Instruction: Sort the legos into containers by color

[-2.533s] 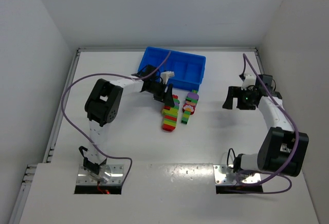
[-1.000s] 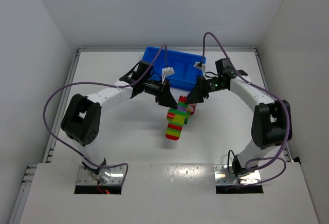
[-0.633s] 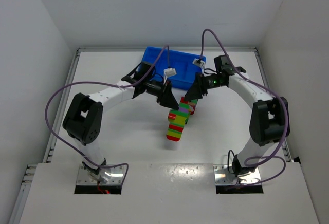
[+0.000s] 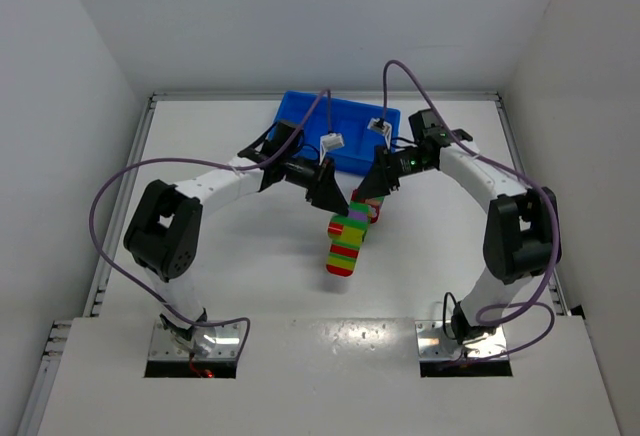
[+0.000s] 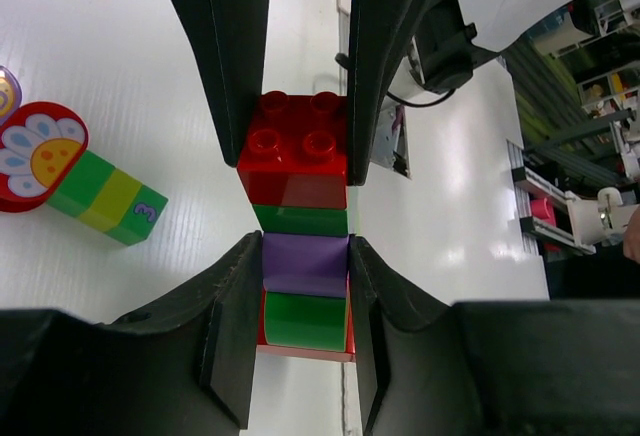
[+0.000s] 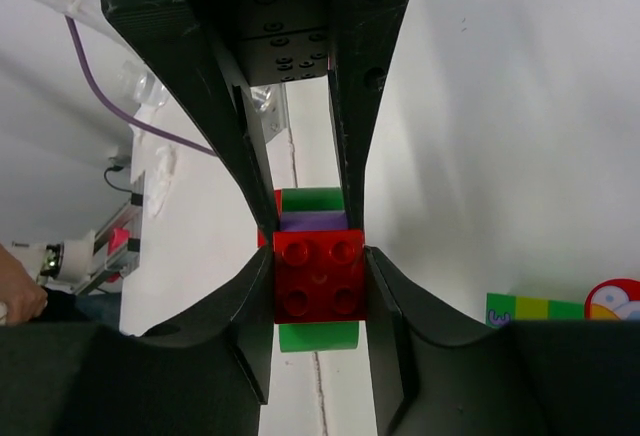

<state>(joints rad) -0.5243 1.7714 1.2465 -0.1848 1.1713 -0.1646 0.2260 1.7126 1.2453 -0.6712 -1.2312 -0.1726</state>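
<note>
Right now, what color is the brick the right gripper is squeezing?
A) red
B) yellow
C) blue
A: in the right wrist view, the right gripper is shut on the red brick at the end of the lego stick.

Blue tray [image 4: 345,126]: near wall partly covered in the top view, compartment contents too small to be told; flower-faced piece [image 5: 38,154]: cut off by the left wrist view's edge, as is a lilac piece [image 5: 5,91] above it.
</note>
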